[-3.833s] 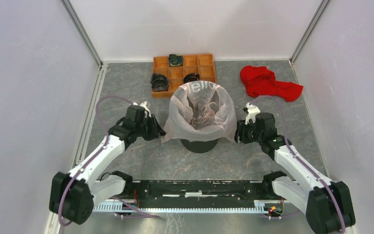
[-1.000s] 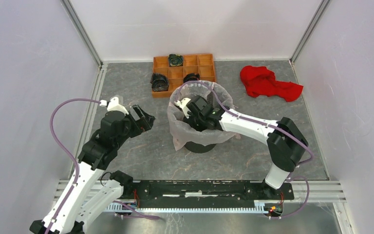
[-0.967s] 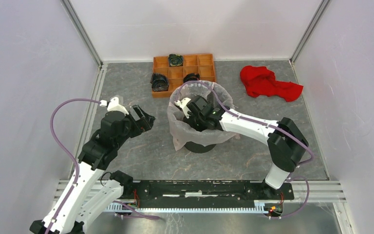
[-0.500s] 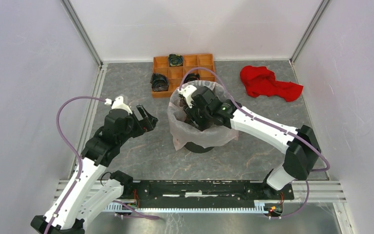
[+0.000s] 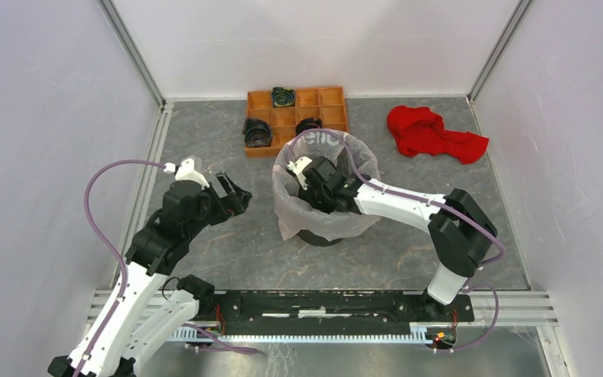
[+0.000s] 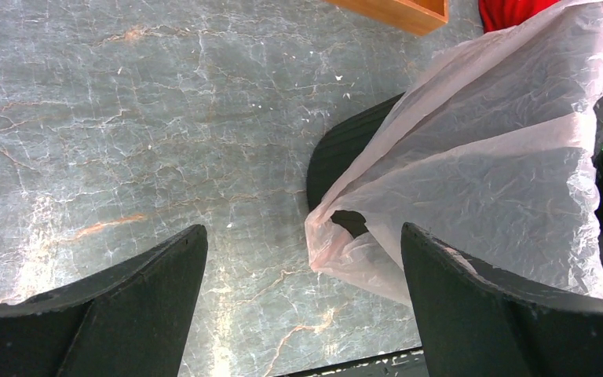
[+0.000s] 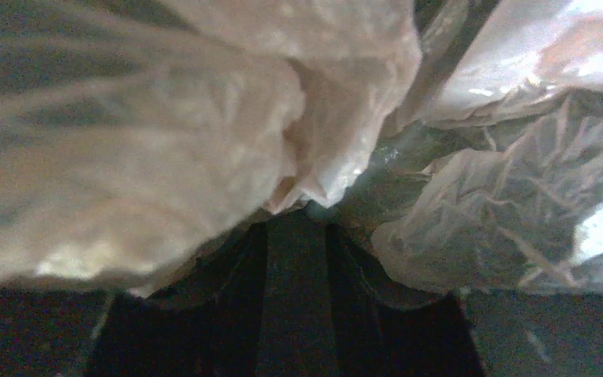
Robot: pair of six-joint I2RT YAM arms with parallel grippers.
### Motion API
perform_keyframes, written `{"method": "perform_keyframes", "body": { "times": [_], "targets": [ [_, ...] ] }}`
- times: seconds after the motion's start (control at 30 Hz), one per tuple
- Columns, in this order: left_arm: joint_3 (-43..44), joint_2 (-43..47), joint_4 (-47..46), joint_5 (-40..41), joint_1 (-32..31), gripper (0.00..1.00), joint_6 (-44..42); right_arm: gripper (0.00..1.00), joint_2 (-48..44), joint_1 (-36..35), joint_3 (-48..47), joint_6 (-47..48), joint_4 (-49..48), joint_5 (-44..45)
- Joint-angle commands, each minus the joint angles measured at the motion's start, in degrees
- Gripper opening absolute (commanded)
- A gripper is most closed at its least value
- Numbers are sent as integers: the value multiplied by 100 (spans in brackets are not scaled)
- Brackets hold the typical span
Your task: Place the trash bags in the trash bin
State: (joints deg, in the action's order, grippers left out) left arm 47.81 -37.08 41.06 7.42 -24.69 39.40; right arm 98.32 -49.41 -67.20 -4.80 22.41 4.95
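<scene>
The black trash bin (image 5: 322,236) stands mid-table. The pale pink trash bag (image 5: 314,216) lines it and hangs over its rim. My right gripper (image 5: 319,191) reaches down inside the bin's mouth. In the right wrist view its dark fingers (image 7: 228,314) point into crumpled bag film (image 7: 204,133), and the gap between them is too dark to read. My left gripper (image 5: 232,196) hovers left of the bin, open and empty. In the left wrist view the bag's lower corner (image 6: 361,251) lies between the left gripper's (image 6: 302,236) spread fingers, beside the bin's wall (image 6: 345,149).
An orange compartment tray (image 5: 334,98) with dark coiled items sits just behind the bin. A red cloth (image 5: 432,133) lies at the back right. Metal rails and white walls bound the table on both sides.
The right gripper rose at the bin's mouth half a second ago and has dropped back inside. The left gripper stays open, nearly still. Earlier both grippers flanked the bag, which stood taller.
</scene>
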Motion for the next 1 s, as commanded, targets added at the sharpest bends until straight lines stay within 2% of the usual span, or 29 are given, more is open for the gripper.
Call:
{"method": "perform_keyframes", "body": {
  "times": [0.0, 0.27, 0.4, 0.57, 0.97],
  "targets": [
    [156, -17, 1, 74, 1, 98, -240, 39, 204, 1, 200, -252, -760, -350],
    [250, 59, 104, 136, 1, 98, -257, 40, 553, -55, 108, -304, -853, -723],
    [306, 72, 150, 193, 3, 99, -275, 40, 419, -178, -238, -204, -323, -303],
    [376, 30, 151, 245, 6, 99, -283, 46, -18, -258, -626, -112, 228, -252],
    [699, 335, 351, 618, -1, 99, -248, 67, -378, -410, -635, 46, 502, 129]
  ]
}}
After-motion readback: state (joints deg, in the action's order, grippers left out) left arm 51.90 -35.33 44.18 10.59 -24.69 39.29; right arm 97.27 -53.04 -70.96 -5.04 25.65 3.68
